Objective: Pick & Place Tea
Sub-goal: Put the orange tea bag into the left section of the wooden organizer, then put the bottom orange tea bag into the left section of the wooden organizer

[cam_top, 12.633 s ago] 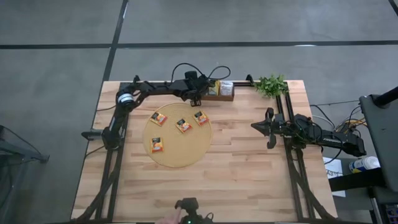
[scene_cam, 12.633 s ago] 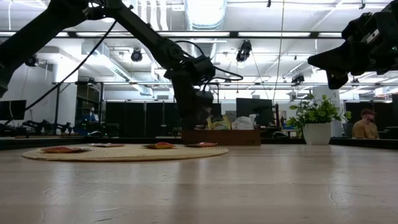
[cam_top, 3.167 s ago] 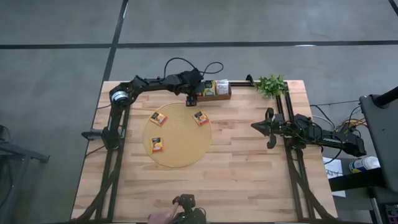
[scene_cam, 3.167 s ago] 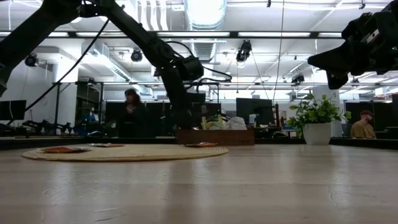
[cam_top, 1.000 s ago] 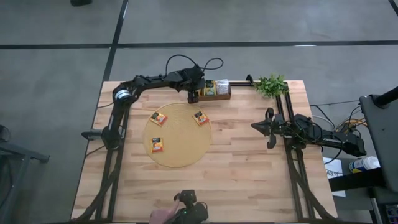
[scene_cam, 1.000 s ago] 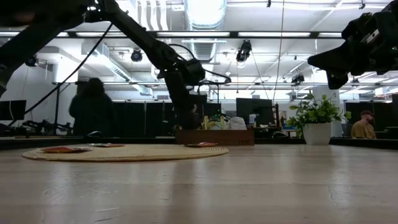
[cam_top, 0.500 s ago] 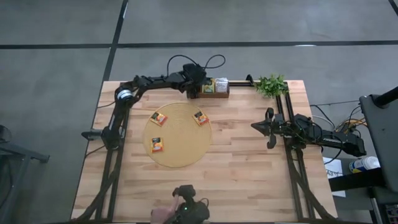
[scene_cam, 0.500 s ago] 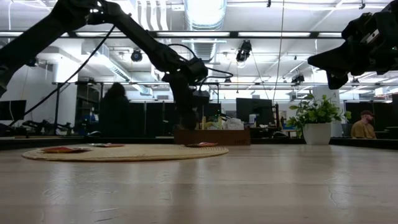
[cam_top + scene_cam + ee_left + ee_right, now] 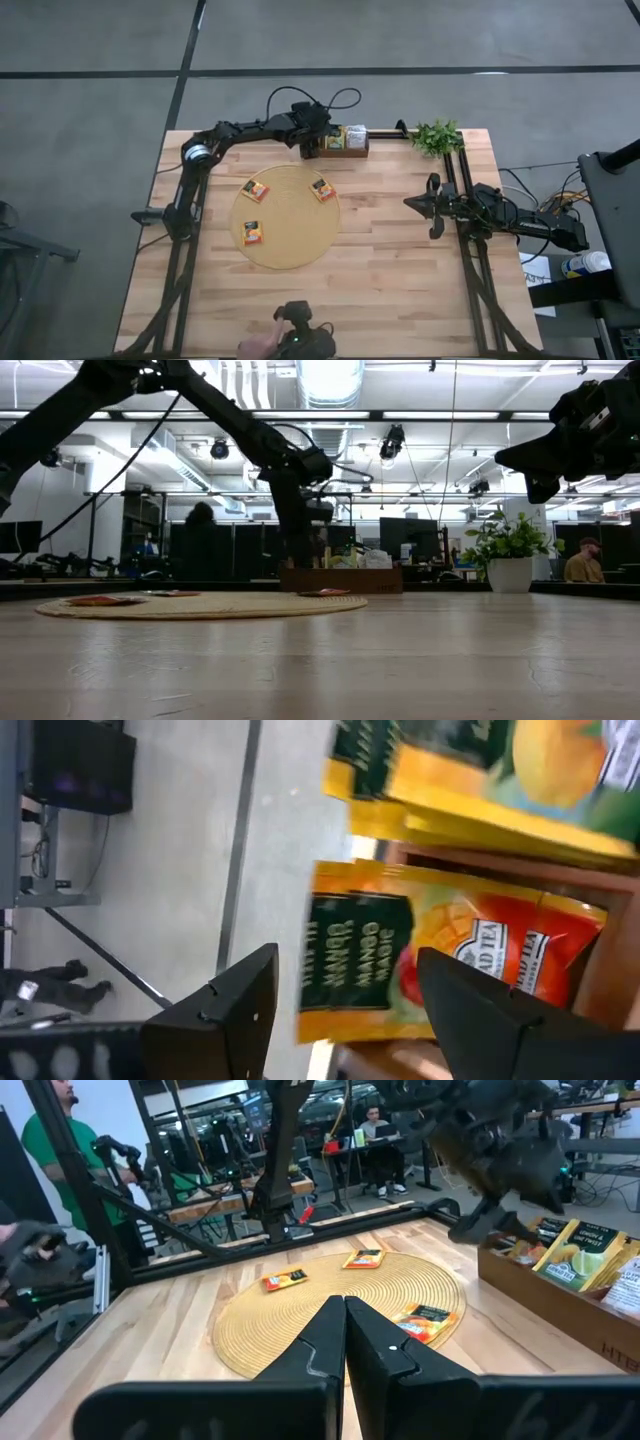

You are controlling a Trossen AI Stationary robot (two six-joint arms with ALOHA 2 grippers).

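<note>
Three orange tea sachets (image 9: 256,189) (image 9: 322,188) (image 9: 253,232) lie flat on the round tan mat (image 9: 290,250). The brown wooden tray (image 9: 345,155) at the table's far edge holds more tea. My left gripper (image 9: 309,150) hangs open over the tray's left compartment, slanting down. In the left wrist view an orange sachet (image 9: 450,945) stands on edge in that compartment beyond the fingers, with green-yellow sachets (image 9: 480,770) in the compartment beside it. My right gripper (image 9: 434,205) waits shut above the table's right side.
A potted plant (image 9: 436,135) stands at the far right corner, next to the tray. A person's hand (image 9: 262,348) and a dark device (image 9: 300,340) show at the table's near edge. People move in the room behind the table (image 9: 200,540).
My left gripper has tipped at the wrist over the tray's left compartment. The wooden tray has slid a little toward the table's left edge.
</note>
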